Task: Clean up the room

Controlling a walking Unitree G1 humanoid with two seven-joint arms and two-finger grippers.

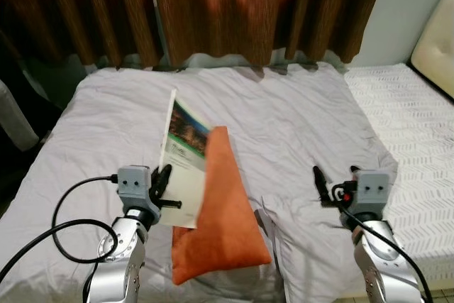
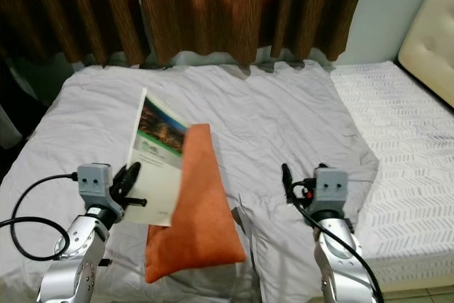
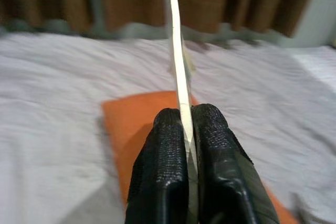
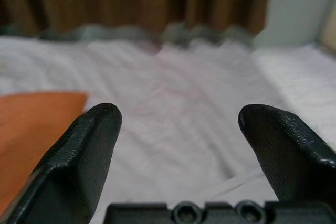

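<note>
A thin white booklet with a green photo cover stands tilted up over the bed, its left edge pinched in my left gripper, which is shut on it. In the left wrist view the booklet's edge runs up between the two black fingertips. An orange cushion lies on the grey sheet just right of the booklet, partly behind it. My right gripper hovers open above the sheet at the right, holding nothing; its fingers stand wide apart.
A grey rumpled sheet covers the bed ahead. Brown curtains hang behind it. A second mattress with a white patterned cover adjoins at the right, with a cream headboard beyond. Dark shapes stand at the left edge.
</note>
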